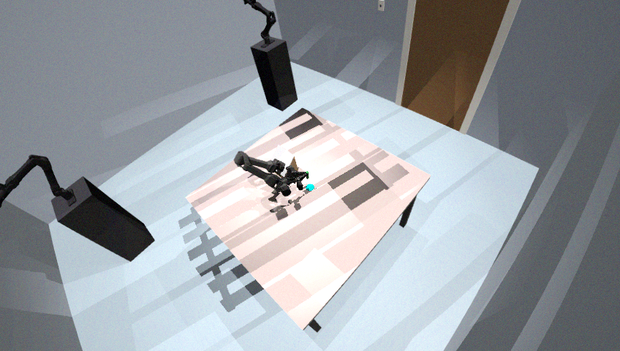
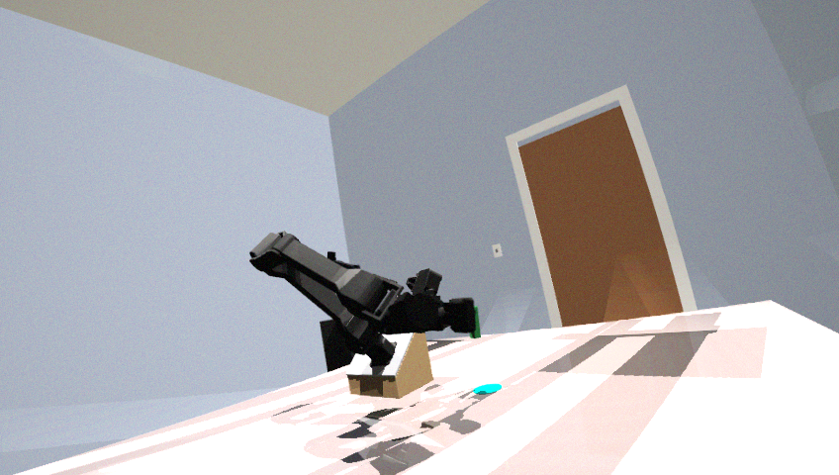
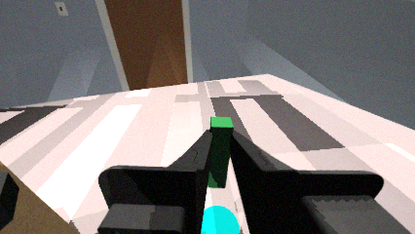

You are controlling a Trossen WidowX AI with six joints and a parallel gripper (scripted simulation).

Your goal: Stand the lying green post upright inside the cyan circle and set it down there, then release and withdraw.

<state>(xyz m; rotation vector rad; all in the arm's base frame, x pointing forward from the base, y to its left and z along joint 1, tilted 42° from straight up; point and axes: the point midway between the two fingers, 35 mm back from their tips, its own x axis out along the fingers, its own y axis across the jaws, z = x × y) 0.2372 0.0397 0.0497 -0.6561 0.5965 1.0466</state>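
Hand (image 1: 305, 175) (image 2: 474, 318) (image 3: 220, 135) roughly level, clamping upright green post (image 1: 308, 176) (image 2: 477, 322) (image 3: 221, 123).

Strong light washes parts of the tabletop (image 1: 330, 269) (image 2: 677, 435) (image 3: 102, 156) to near white, with hard-edged, blocky dark shadows across it, while the arm (image 1: 261, 169) (image 2: 329, 276) is so dark that much of its detail is lost. The walls (image 1: 174, 43) (image 2: 176, 194) (image 3: 312, 39) look dimmer, crossed by pale, soft-looking bands, and fine grain speckles them. No lamp shows in any view.
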